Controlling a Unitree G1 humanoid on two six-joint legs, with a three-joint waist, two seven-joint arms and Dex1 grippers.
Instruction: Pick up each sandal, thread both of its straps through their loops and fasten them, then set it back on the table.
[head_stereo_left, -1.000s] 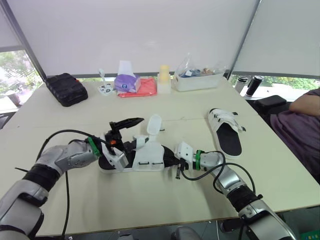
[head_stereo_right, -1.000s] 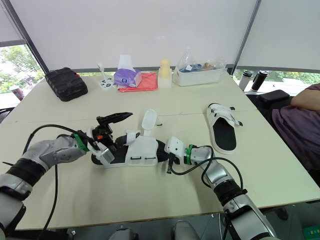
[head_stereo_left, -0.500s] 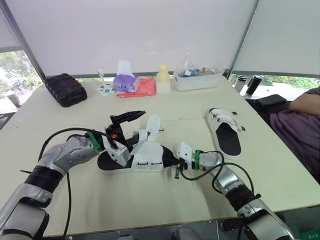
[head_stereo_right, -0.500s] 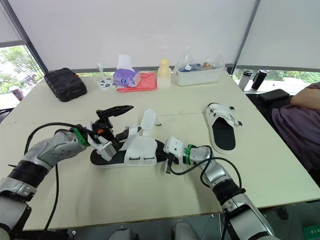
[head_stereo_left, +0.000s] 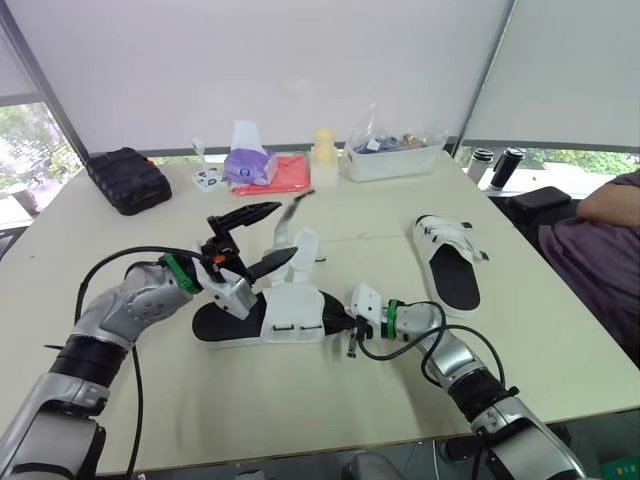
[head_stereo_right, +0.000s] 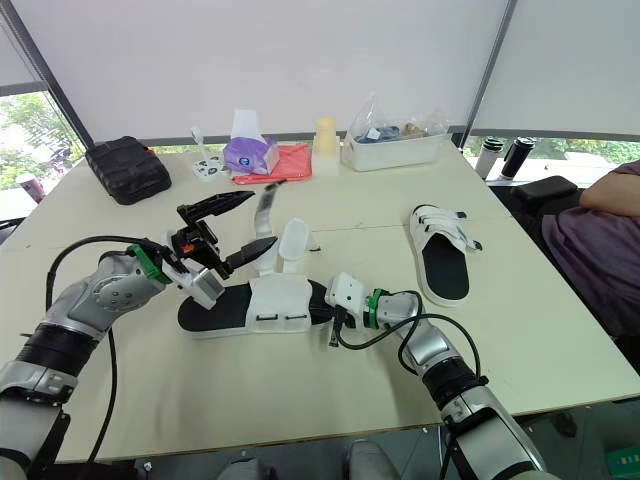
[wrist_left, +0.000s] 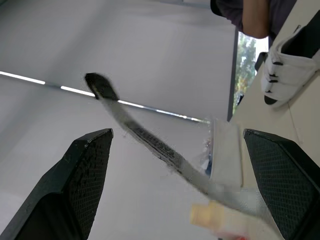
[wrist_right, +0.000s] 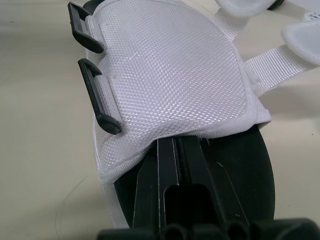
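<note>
- Left tool gapes open near a raised strap of the sandal at mid-bench (both straps loose, unthreaded).
- Right tool, closed, sits tucked under its upper.
- Second sandal, at 3 o'clock, looks fastened; half the job seemingly remains.

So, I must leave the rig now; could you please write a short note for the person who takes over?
Left gripper: open, raised above the near sandal; one loose strap passes between its fingers, not clamped.
Right gripper: shut, pushed in under the white upper, on the black sole.
Near sandal lies on the table. Its second strap stands up, and both black loops are empty.
Far sandal lies at the robot's right, its straps across it, apparently fastened.
Left to do: thread and fasten both straps of the near sandal, then release it on the table.
</note>
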